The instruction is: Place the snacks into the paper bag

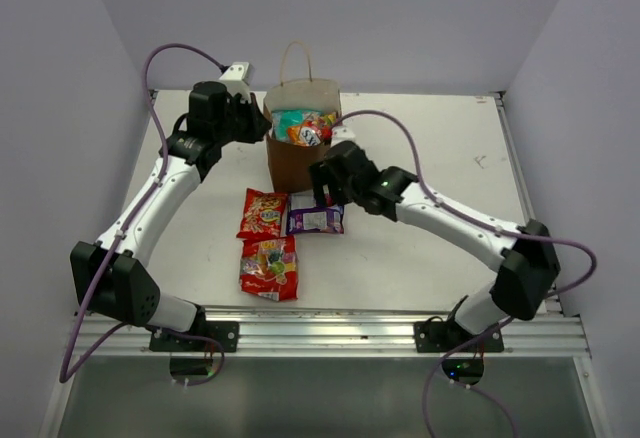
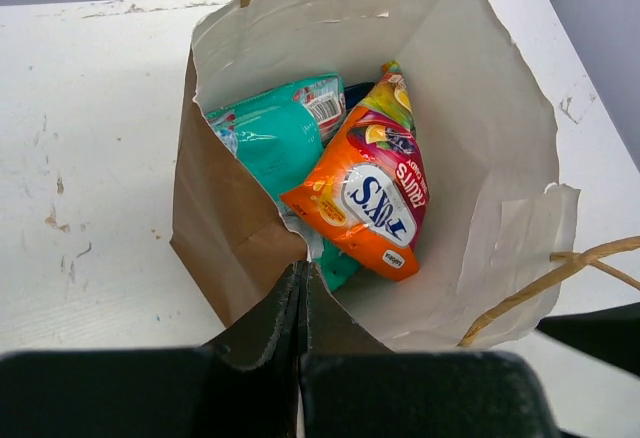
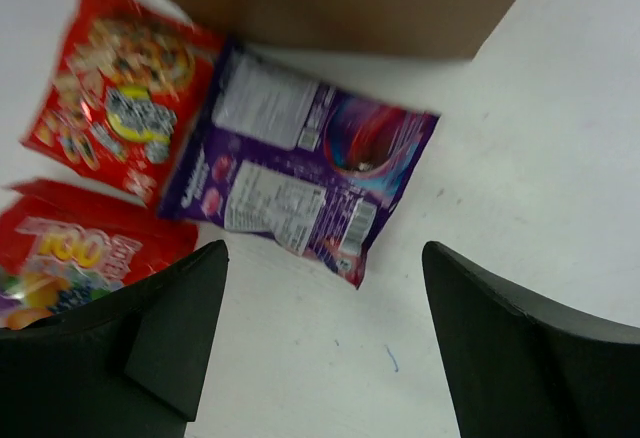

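My right pincer (image 3: 322, 258) stands wide open and empty above the purple packet (image 3: 300, 173). My left pincer (image 2: 300, 293) is pressed closed on the left rim of the paper bag (image 2: 225, 228), so the mouth is open. The purple packet lies flat on the table (image 3: 530, 158), just near of the bag, back label up. Its long axis runs left to right, a little skewed. Its left edge meets the red packet (image 3: 120, 108), so I think my finger may catch both. The glossy film may also slip out.
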`<state>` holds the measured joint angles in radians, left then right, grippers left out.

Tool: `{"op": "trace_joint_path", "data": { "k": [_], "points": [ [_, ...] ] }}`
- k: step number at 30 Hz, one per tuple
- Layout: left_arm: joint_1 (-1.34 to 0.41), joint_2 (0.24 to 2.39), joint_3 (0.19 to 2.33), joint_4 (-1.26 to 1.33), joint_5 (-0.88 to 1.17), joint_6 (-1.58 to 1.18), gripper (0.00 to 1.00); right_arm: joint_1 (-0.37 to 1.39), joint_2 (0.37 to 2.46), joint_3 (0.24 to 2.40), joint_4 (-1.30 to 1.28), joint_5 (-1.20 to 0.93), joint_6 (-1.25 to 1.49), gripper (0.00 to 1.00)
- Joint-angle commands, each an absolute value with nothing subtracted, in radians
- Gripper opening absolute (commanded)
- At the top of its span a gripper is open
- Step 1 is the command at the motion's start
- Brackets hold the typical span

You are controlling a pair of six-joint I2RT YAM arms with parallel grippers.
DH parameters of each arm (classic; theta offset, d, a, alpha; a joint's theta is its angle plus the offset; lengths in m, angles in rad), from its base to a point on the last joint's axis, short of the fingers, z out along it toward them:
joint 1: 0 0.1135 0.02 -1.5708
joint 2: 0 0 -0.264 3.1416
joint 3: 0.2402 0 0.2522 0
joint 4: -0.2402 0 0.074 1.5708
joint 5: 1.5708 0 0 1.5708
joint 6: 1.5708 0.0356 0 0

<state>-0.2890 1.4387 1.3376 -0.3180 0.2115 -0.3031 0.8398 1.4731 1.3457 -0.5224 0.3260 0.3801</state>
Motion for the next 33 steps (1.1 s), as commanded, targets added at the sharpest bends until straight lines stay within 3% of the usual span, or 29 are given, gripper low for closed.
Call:
{"op": "trace_joint_path", "data": {
  "k": [1,13,20,21,22,24,25,29,33],
  "points": [
    [-0.285,1.41,1.345,-0.328,0.198,-0.284,0.0,0.877,1.546,1.281,-0.411,0.269,0.445,0.82],
    [-0.285,1.399,1.347,-0.347,0.192,-0.267,0.0,0.882,1.723,1.157,-0.212,0.321,0.454,0.8],
    [-0.284,1.385,1.35,-0.357,0.175,-0.262,0.0,0.893,1.841,1.146,-0.245,0.313,0.469,0.75],
    [-0.282,1.384,1.351,-0.359,0.173,-0.261,0.0,0.893,1.845,1.141,-0.252,0.313,0.466,0.7],
    [-0.281,1.384,1.351,-0.359,0.173,-0.261,0.0,0.893,1.842,1.138,-0.265,0.327,0.466,0.37],
    [-0.278,1.384,1.351,-0.356,0.176,-0.262,0.0,0.893,1.797,1.131,-0.278,0.337,0.463,0.09],
    [-0.278,1.385,1.351,-0.354,0.179,-0.264,0.0,0.894,1.766,1.129,-0.307,0.35,0.466,0.0],
    [-0.278,1.387,1.354,-0.354,0.181,-0.262,0.0,0.914,1.55,1.182,-0.486,0.476,0.459,0.0],
    [-0.275,1.387,1.354,-0.353,0.181,-0.264,0.0,0.92,1.332,1.445,-0.69,0.648,0.416,0.0]
  ]
}}
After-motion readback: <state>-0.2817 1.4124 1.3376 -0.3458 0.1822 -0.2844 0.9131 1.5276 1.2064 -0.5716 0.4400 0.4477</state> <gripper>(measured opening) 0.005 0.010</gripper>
